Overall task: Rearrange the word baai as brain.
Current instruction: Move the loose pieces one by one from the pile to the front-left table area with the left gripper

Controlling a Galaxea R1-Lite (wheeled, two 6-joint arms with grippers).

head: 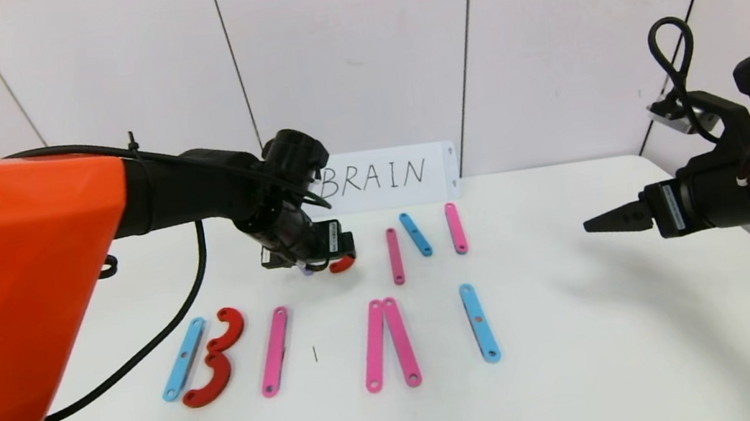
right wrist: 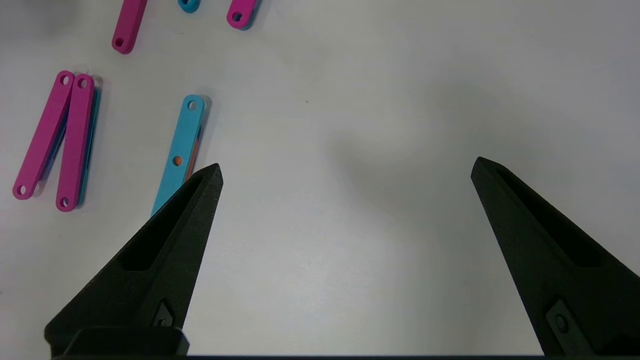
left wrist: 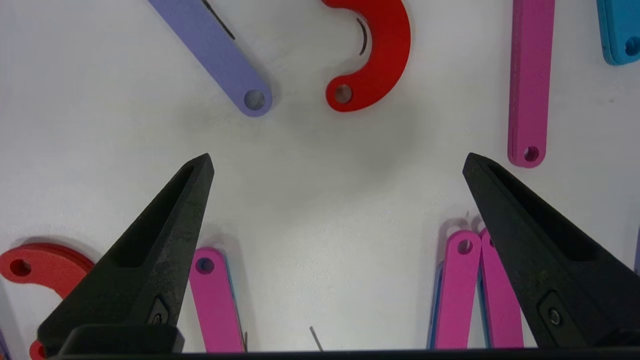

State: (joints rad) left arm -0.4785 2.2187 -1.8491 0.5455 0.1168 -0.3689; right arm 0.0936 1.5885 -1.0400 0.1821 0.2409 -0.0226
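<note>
Presumably spares for the R, the red arc (left wrist: pixel 372 55) and purple strip (left wrist: pixel 220 55) lie just beyond the left gripper (left wrist: pixel 337 160) — fingers spread, empty; the word (head: pixel 320 344) lies behind them.

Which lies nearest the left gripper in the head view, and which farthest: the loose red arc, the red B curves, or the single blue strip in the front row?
1. Loose red arc, right beside the open left gripper, on its right.
2. Red B curves, nearer the robot, front left.
3. Blue strip, front row, far right.
</note>
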